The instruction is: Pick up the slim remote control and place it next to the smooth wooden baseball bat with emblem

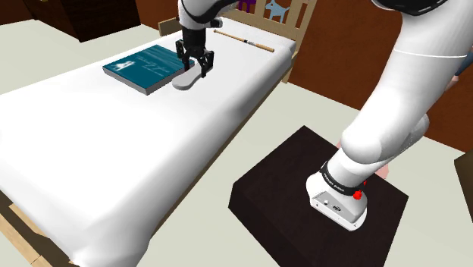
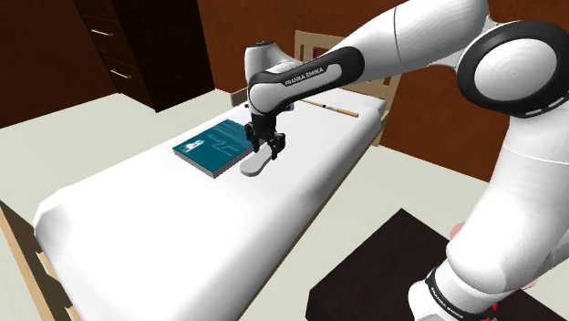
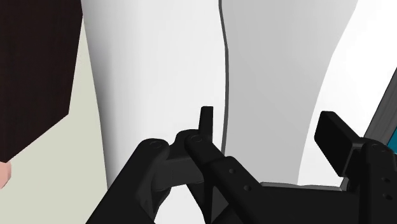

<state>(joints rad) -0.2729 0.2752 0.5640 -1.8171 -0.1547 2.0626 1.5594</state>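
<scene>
Risk first of a skewed grip: tool [image 1: 196,67] released, black fingers apart on either side of the slim remote [image 1: 186,80], pale grey, flat on the bed [image 1: 114,152] toward the headboard end, just beside the teal book [image 1: 148,67]. From the wrist, one finger [image 3: 207,121] standing a little off the remote's edge, the other close to the opposite edge, so probably not yet clamped. Closing off-centre likely to turn the remote on the smooth sheet or to push it against the book. Holding near one end only, as appears now, likely to let the long body tip down on lifting and slip out. Possible also to pinch the sheet, with fingertips so low. Later, on the way to the wooden bat [image 1: 244,41], lying well apart across the bed's far end near the headboard [image 1: 292,15]: danger of knocking the round bat and sending it rolling toward the bed's edge. Better to set down just beside, not touching. Around: white bed on a wooden frame, cream floor [image 1: 45,49], brown walls [image 1: 341,61], dark chest of drawers [image 2: 137,46] in the corner, dark box stand [image 1: 303,182] beside the bed's long edge.
</scene>
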